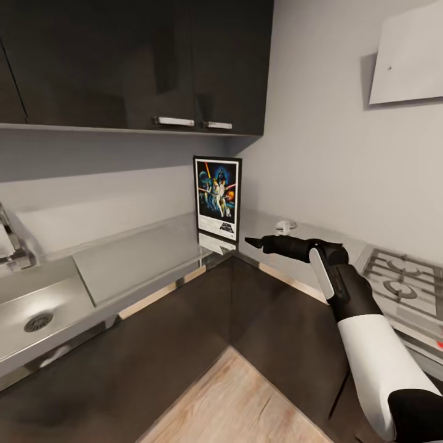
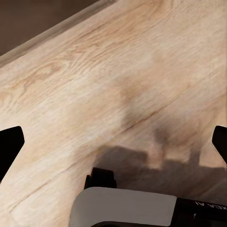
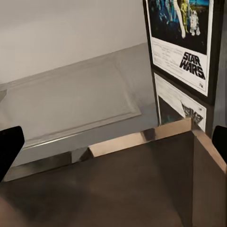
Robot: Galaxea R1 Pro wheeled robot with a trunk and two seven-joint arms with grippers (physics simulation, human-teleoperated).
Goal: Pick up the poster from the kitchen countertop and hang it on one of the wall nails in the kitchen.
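The poster (image 1: 217, 197) stands upright in the inner corner of the kitchen countertop (image 1: 141, 258), clear of the wall; its dark picture, white border and black "STAR WARS" title also show in the right wrist view (image 3: 182, 42). My right gripper (image 1: 253, 242) hovers just above the counter's edge, a short way in front of and to the right of the poster, pointing at it. It is open, its fingertips (image 3: 9, 144) wide apart with nothing between them. My left gripper (image 2: 113, 146) is open over the wooden floor (image 2: 109, 71).
A steel sink (image 1: 37, 307) with a tap (image 1: 12, 246) lies at the left. A gas hob (image 1: 400, 283) sits at the right under a white hood (image 1: 409, 55). Dark wall cabinets (image 1: 154, 61) hang above. A small white object (image 1: 284, 226) rests behind the right gripper.
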